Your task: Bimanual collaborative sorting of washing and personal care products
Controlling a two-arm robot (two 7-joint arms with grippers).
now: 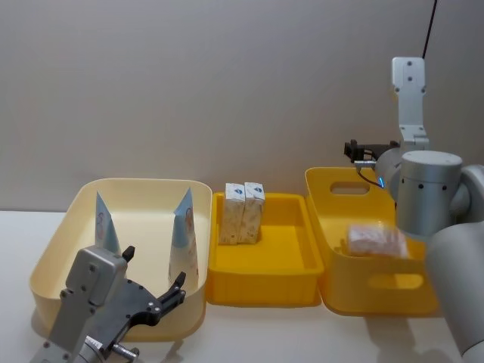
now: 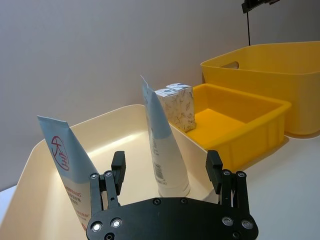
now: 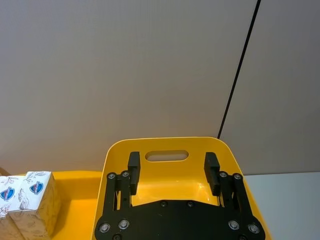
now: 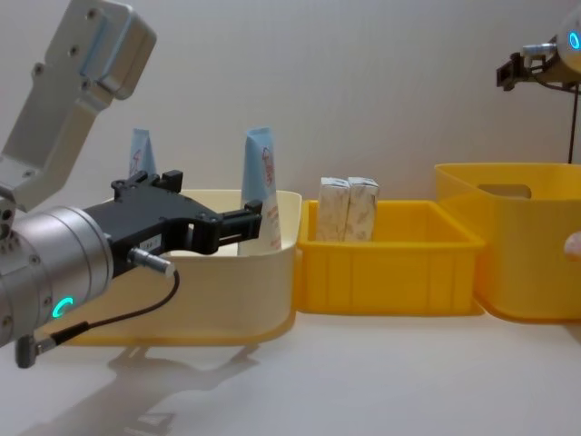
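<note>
Left gripper (image 1: 155, 266), lower left of the head view: jaws apart, empty, facing a tube (image 1: 185, 238) upright in the cream bin (image 1: 144, 181). Cartons (image 1: 243, 213) stand in the centre tray (image 1: 265, 291). Right gripper (image 3: 172, 170), also apart and empty, hangs above the deep bin (image 1: 340, 181). Likely best: straddle the tube low and close gently.

A pale, plain bench (image 1: 265, 333) carries three bins set in a row along the wall. A cream bin (image 1: 144, 204) stands on the left, a shallow yellow bin (image 1: 261, 291) in the middle and a deep yellow bin (image 1: 378, 299) on the right. They stand close side by side, rims nearly meeting.
</note>
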